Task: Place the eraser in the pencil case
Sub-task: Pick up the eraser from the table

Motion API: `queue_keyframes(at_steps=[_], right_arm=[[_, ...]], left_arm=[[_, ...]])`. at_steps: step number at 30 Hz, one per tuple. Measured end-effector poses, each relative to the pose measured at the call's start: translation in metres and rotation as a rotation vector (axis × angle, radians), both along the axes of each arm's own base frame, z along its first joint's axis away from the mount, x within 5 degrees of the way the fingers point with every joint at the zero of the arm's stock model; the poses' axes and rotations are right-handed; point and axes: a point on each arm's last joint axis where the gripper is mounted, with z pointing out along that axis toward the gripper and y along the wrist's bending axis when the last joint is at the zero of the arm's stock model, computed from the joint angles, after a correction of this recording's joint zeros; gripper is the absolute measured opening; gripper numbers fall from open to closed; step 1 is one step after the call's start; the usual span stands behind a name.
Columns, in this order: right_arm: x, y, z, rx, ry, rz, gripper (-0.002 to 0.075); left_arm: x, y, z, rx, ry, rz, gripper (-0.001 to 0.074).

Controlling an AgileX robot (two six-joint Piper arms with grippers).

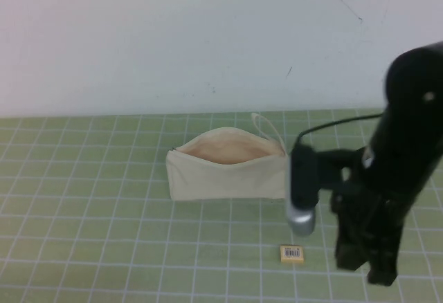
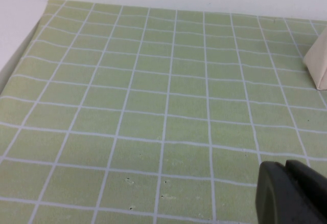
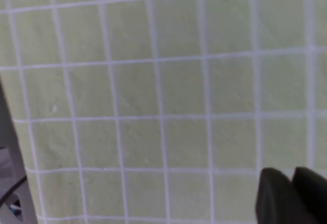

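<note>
Only seen from above: eraser flat on the green grid mat, apart from the case and nearer the robot than its strap end, beside the right gripper.
Seen from above too: case lying open-mouthed, beige lining showing, loop strap at the end toward the right arm; right gripper hanging low over the mat, just right of the eraser and not touching it, fingers too dark to tell whether spread or closed. Right wrist view: bare mat squares plus a dark fingertip pair pressed close together, holding nothing. Left wrist view: left gripper over bare mat, dark tips together, one cream corner of the case at the edge. Pale wall behind the mat.
</note>
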Motion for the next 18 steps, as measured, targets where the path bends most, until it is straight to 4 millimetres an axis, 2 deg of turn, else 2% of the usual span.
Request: queue_keyframes(at_steps=[2,4,6,8,12,18], right_arm=[[0.001,0.01,-0.011,0.02,0.041,0.07,0.0108],[0.003,0.019,-0.022,0.041,0.055,0.105,0.0218],[0.008,0.029,-0.033,0.06,0.031,0.109,0.033],[0.019,0.038,-0.047,0.077,-0.036,0.081,0.0407],[0.032,0.044,-0.063,0.062,-0.104,0.053,0.0417],[0.046,0.045,-0.1,-0.028,-0.115,0.021,0.0395]], left_arm=[[0.0,0.0,0.0,0.0,0.0,0.0,-0.0003],[0.0,0.0,0.0,0.0,0.0,0.0,-0.0003],[0.0,0.0,0.0,0.0,0.0,0.0,-0.0003],[0.0,0.0,0.0,0.0,0.0,0.0,-0.0003],[0.0,0.0,0.0,0.0,0.0,0.0,-0.0004],[0.0,0.0,0.0,0.0,0.0,0.0,-0.0004]])
